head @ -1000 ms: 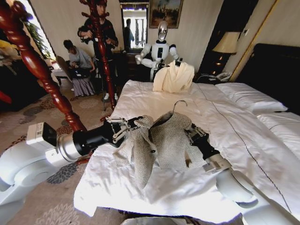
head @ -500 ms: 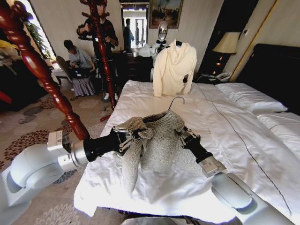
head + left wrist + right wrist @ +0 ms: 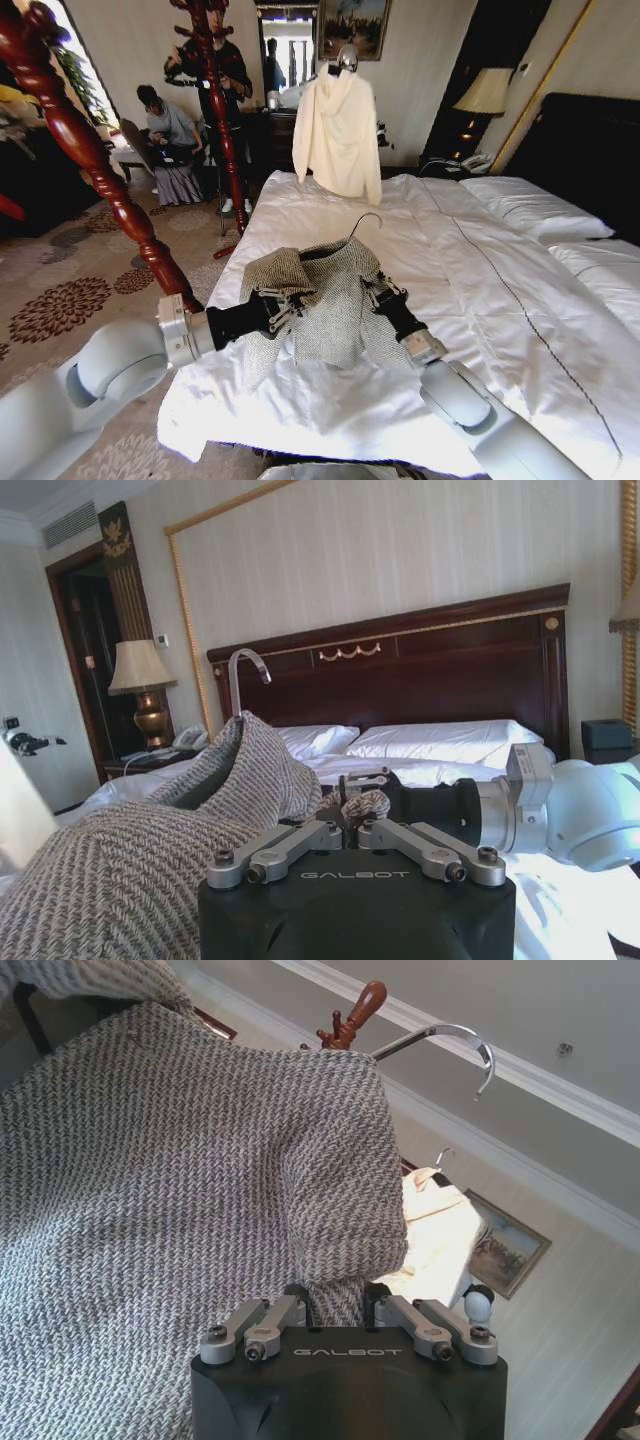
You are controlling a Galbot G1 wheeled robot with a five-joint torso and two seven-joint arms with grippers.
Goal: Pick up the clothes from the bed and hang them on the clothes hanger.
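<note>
Gripping jacket (image 3: 335, 300) cloth, left gripper (image 3: 288, 304) fingers pinched | right gripper (image 3: 377, 292) fingers pinched on opposite shoulder | hanger (image 3: 362, 224) hook up | jacket above bed (image 3: 520, 300) middle, bare duvet around.

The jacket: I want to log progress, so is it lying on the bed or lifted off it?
Lifted: the jacket hangs on the hanger, pinched between left gripper and right gripper, above the bed.
</note>
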